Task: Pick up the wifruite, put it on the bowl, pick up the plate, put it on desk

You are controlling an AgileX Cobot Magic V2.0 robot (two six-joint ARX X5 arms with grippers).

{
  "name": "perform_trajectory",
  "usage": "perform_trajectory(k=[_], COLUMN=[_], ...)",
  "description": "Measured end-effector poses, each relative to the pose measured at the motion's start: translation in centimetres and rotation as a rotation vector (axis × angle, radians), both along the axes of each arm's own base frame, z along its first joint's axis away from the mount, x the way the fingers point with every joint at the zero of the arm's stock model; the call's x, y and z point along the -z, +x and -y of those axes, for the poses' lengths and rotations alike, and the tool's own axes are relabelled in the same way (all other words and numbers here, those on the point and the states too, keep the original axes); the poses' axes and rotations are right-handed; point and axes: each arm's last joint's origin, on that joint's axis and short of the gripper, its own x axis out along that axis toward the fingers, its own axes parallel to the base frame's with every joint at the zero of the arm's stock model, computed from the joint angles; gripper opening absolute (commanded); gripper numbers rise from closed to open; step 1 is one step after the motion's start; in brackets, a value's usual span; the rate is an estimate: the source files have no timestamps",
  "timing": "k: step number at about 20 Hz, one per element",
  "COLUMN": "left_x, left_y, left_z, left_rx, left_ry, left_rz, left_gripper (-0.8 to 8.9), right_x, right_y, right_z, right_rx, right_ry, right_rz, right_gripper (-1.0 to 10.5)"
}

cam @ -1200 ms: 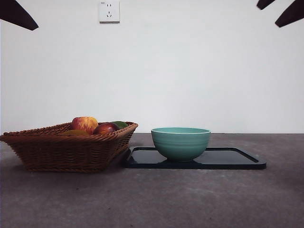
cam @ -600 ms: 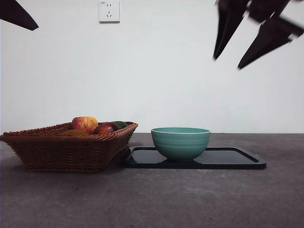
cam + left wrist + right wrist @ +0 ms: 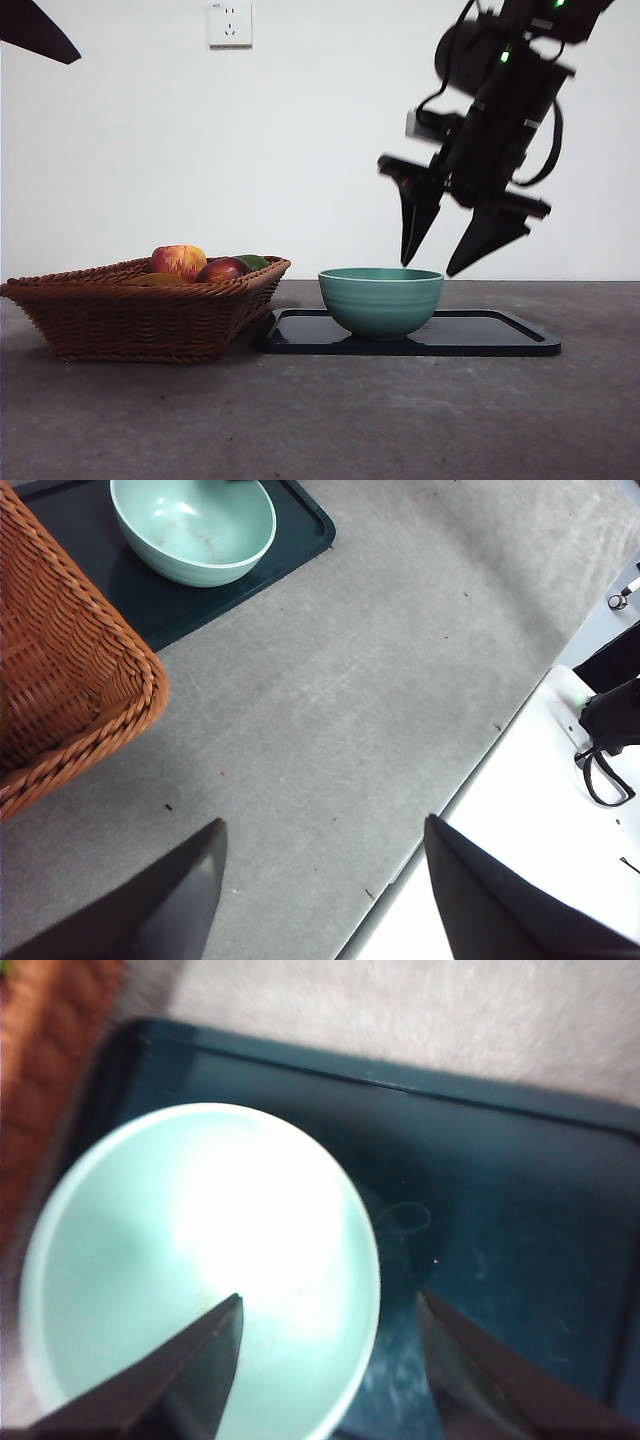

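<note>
1. Hovering over the bowl point(image 3: 381, 301), the right end effector point(image 3: 447, 262) sits right of centre in the front view; its jaws are spread apart with nothing between them. One tip points down just above the bowl's right rim, the other hangs over the tray beside the bowl.
2. Right wrist view: one jaw lies over the bowl's pale interior, the other over the dark tray point(image 3: 520, 1210); the bowl rim passes between them. Bowl interior holds nothing visible.
3. Bowl stands upright on the left part of the black tray point(image 3: 490, 335), tray flat on the grey table point(image 3: 320, 420).
4. Wicker basket point(image 3: 140, 315) at lower left of the front view, its right corner close to the tray's left edge. Over the rim show a red-and-yellow apple point(image 3: 179, 261), a dark red fruit point(image 3: 222, 270), a green item behind, and a tan-brown sliver at the left, apparently the wifruite point(image 3: 155, 280), mostly hidden.
5. Left end effector point(image 3: 320, 880): jaws wide apart, holding nothing, above bare table near the basket corner; front view shows only a black tip at the upper left.
6. Writing: the white wall socket point(image 3: 230, 23) at top carries a small mark, too small to read. No other labels seen.
</note>
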Motion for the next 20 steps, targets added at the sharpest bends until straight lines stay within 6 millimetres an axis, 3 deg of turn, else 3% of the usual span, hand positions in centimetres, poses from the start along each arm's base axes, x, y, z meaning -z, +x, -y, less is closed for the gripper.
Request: perform_trajectory(k=[2, 9, 14, 16, 20], left_x=[0.0, 0.0, 0.0, 0.0, 0.0], left_y=[0.0, 0.0, 0.0, 0.0, 0.0], left_z=[0.0, 0.0, 0.0, 0.0, 0.0], left_rx=[0.0, 0.0, 0.0, 0.0, 0.0], left_ry=[0.0, 0.0, 0.0, 0.001, 0.001], left_rz=[0.0, -0.001, -0.002, -0.002, -0.002], left_gripper=[3.1, 3.1, 3.1, 3.1, 3.1], right_x=[1.0, 2.3, 2.1, 1.0, -5.3], right_y=[0.5, 1.3, 1.4, 1.1, -1.3], right_z=[-0.2, -0.5, -0.5, -0.4, 0.6], right_rx=[0.0, 0.003, 0.005, 0.006, 0.002], right_ry=[-0.001, -0.005, -0.001, 0.005, 0.042], right_rz=[-0.002, 0.002, 0.017, 0.039, 0.183], right_gripper=[2.7, 0.1, 0.1, 0.1, 0.1])
